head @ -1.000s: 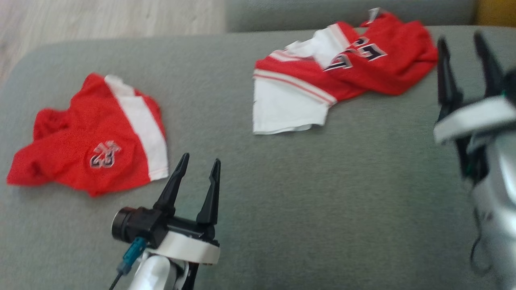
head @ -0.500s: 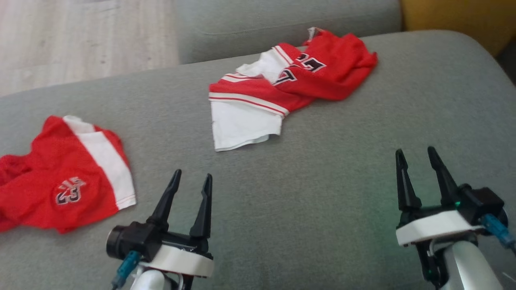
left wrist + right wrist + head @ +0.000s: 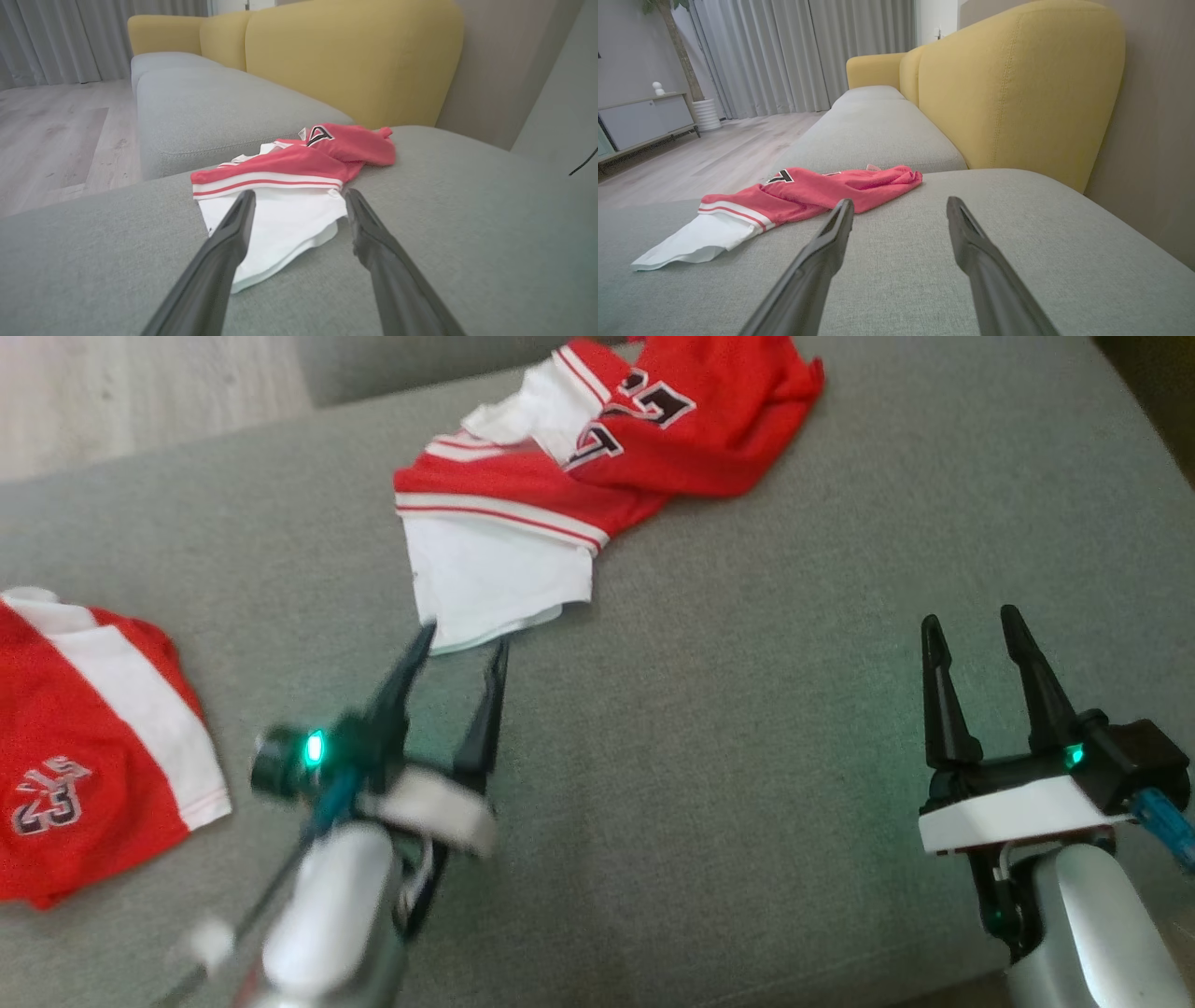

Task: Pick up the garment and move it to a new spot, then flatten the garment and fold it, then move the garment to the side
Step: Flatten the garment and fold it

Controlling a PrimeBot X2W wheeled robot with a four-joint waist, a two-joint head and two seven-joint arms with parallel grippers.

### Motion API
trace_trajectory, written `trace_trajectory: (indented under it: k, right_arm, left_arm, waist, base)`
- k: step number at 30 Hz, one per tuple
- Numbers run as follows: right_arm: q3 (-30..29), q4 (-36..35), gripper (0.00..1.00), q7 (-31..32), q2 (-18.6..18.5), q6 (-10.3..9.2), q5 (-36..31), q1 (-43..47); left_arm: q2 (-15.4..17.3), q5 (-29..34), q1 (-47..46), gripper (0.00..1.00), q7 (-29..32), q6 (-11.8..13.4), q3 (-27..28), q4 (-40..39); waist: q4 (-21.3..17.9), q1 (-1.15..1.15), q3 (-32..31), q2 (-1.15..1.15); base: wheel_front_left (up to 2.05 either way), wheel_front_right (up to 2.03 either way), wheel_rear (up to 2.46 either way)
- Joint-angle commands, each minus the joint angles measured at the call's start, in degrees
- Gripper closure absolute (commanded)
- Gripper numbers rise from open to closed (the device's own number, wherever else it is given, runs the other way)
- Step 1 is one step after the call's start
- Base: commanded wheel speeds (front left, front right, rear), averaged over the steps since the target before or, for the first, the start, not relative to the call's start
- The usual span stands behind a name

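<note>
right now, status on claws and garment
Left claw open at white hem of crumpled red-and-white mesh jersey. Right claw open, empty, apart. Red-and-white shorts lie left, clear.

You can read "23" on the red shorts (image 3: 93,756); the small lettering above it is too blurred. The jersey (image 3: 653,476) has big dark block digits, upside down and creased, not surely readable.
</note>
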Motion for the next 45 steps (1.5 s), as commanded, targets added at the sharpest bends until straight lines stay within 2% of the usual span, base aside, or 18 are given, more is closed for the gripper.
trace_trajectory:
  k: [1, 7, 10, 15, 20, 21, 22, 23, 29, 38, 45]
  right_arm:
    - [1.2, -2.0, 0.00, -0.6, -0.6, -0.04, 0.3, -1.4]
    - [2.2, -2.6, 0.00, -0.6, 0.2, -0.04, 0.0, -2.2]
    - [2.8, -2.6, 0.00, -0.6, 0.6, -0.04, 0.0, -2.6]
    - [2.7, -2.4, 0.00, -0.6, 1.0, -0.04, 0.2, -2.6]
    - [1.9, -1.1, 0.00, -0.6, 0.9, -0.04, -0.3, -2.6]
    - [1.7, -0.9, 0.00, -0.6, 0.9, -0.04, -0.4, -2.6]
    - [1.6, -0.7, 0.00, -0.6, 1.0, -0.04, -0.4, -2.6]
    - [1.4, -0.5, 0.00, -0.6, 1.0, -0.04, -0.4, -2.5]
    - [0.8, 0.2, 0.00, -0.6, 1.1, -0.04, -0.5, -2.5]
    - [0.1, 0.9, 0.00, -0.6, 0.8, -0.04, -0.7, -1.7]
    - [-0.4, 1.6, 0.00, -0.6, 0.3, -0.04, -0.6, -0.5]
  left_arm:
    - [0.4, 0.7, -3.8, 0.00, 1.0, 0.2, 1.4, -0.3]
    - [2.3, 3.4, -14.5, 0.00, 11.2, 4.5, 2.3, 10.9]
    - [3.1, 3.8, -17.3, 0.00, 14.6, 5.4, 2.4, 15.6]
    - [3.8, 4.0, -19.1, 0.00, 16.2, 6.1, 2.1, 20.9]
    - [2.8, 2.6, -19.1, 0.00, 16.7, 3.7, 1.3, 24.3]
    - [2.4, 1.8, -18.9, 0.06, 17.0, 2.9, 1.3, 24.9]
    - [2.1, 1.0, -18.8, 0.90, 17.1, 2.3, 1.4, 25.3]
    - [1.8, 0.4, -18.7, 1.00, 17.0, 1.8, 1.4, 25.7]
    - [1.0, -2.3, -18.0, 1.00, 13.6, 0.6, 1.6, 25.4]
    - [0.5, -6.1, -14.6, 1.00, 2.7, -0.3, 2.4, 21.3]
    - [0.4, -6.8, -10.0, 1.00, 0.0, -0.6, 0.8, 16.9]
  waist:
    - [-0.9, -0.01, 1.7, 0.00]
    - [-2.1, -0.01, 4.0, 0.00]
    - [-2.6, -0.01, 4.5, 0.00]
    - [-2.8, -0.01, 4.9, 0.00]
    - [-2.5, -0.01, 4.6, 0.00]
    - [-2.4, -0.01, 4.4, 0.00]
    - [-2.3, -0.01, 4.2, 0.00]
    - [-2.3, -0.01, 4.0, 0.00]
    - [-1.7, -0.01, 2.6, 0.00]
    - [0.3, -0.01, -1.1, 0.00]
    - [3.7, -0.01, -4.6, 0.00]
  base:
    - [0.00, 0.00, 0.00]
    - [0.00, 0.00, 0.00]
    - [0.00, 0.00, 0.00]
    - [0.00, 0.00, 0.00]
    - [0.00, 0.00, 0.00]
    - [0.00, 0.00, 0.00]
    - [0.00, 0.00, 0.00]
    - [0.00, 0.00, 0.00]
    - [0.00, 0.00, 0.00]
    - [0.00, 0.00, 0.00]
    - [0.00, 0.00, 0.00]
